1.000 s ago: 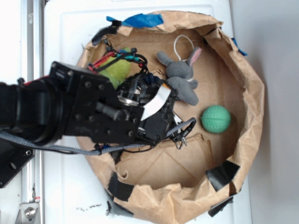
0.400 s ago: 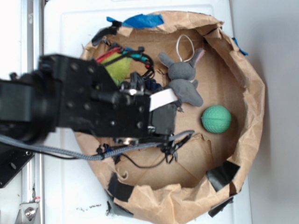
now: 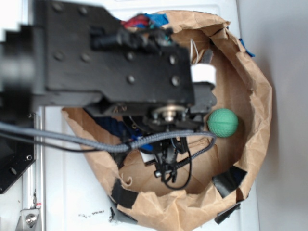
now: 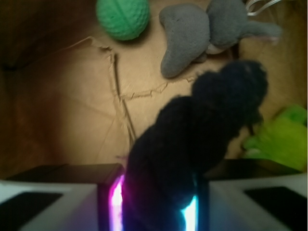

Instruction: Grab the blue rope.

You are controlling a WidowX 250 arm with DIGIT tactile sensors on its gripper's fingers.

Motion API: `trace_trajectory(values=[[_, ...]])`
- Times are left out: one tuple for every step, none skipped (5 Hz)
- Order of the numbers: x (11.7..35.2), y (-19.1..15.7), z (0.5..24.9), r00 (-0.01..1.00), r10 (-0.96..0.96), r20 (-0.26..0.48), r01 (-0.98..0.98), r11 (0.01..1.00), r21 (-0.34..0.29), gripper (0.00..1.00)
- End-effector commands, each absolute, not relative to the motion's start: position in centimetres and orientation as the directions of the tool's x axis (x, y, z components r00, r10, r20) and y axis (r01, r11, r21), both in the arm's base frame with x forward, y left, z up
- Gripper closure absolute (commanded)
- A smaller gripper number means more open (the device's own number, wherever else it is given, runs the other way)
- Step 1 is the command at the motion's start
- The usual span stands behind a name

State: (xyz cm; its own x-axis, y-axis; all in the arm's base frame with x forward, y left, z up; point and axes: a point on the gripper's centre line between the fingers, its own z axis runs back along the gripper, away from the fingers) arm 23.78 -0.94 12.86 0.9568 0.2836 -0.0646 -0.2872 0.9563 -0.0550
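Setting: paper-lined bin (image 3: 255, 96).
Gripper (image 4: 156, 202): we see it pinching the rope (image 4: 202, 130).
Risk: we judge the dangling rope may slip.

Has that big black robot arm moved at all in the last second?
Yes. The arm has swung toward the top of the exterior view: it now hides the paper rim's upper-left edge, and reaches closer to the green ball, which stayed put.
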Motion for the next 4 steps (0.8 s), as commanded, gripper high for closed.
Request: trace_trajectory(values=[[24.2, 1.0, 20.8, 0.969, 0.228, 0.096, -0.229, 0.973, -0.002, 1.0], [24.6, 1.7, 21.9, 0.972, 0.219, 0.088, -0.217, 0.976, -0.029, 1.0], [25.2, 2.3, 21.1, 0.964, 0.246, 0.103, -0.246, 0.969, -0.009, 1.0], [25.2, 2.5, 20.5, 0.964, 0.246, 0.099, -0.248, 0.969, 0.004, 1.0]])
